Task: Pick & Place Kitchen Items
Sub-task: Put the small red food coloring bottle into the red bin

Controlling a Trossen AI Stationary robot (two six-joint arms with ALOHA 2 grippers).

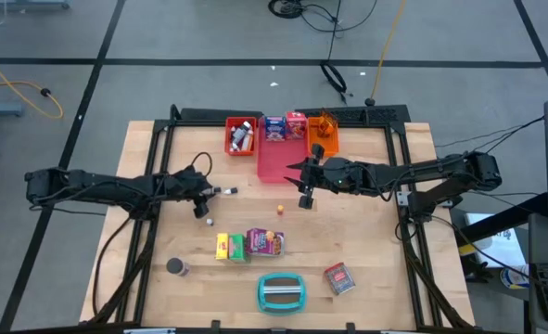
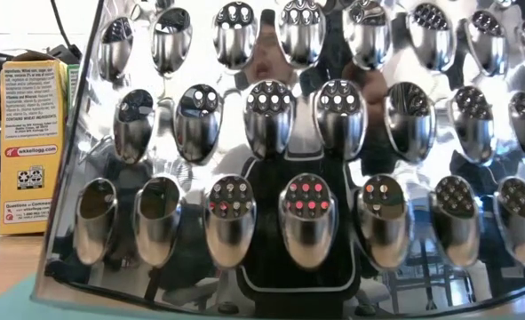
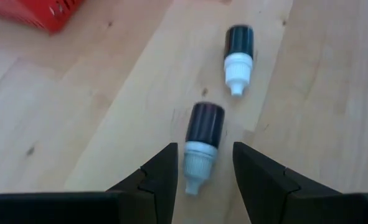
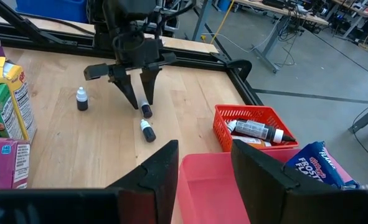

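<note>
Two tiny dark bottles with white caps lie on their sides on the wooden table. My left gripper (image 3: 203,163) (image 1: 202,204) stands open, slanting down, one finger on each side of the nearer bottle (image 3: 202,142) without touching it. The second bottle (image 3: 238,56) lies just beyond it. A third tiny bottle (image 4: 82,98) stands upright closer to the near edge. My right gripper (image 4: 203,155) (image 1: 305,193) hangs open and empty over the pink tray (image 1: 275,165). Yellow (image 1: 223,246) and green (image 1: 237,247) boxes, a purple packet (image 1: 265,241) and a dark can (image 1: 176,267) sit nearer the front.
At the back are a red tray (image 1: 241,136) holding bottles, blue-white (image 1: 274,128) and red-white (image 1: 296,123) boxes and an orange tray (image 1: 323,134). A teal-and-grey grater (image 1: 281,291) at the near edge fills the low view. A red-white box (image 1: 339,277) lies beside it.
</note>
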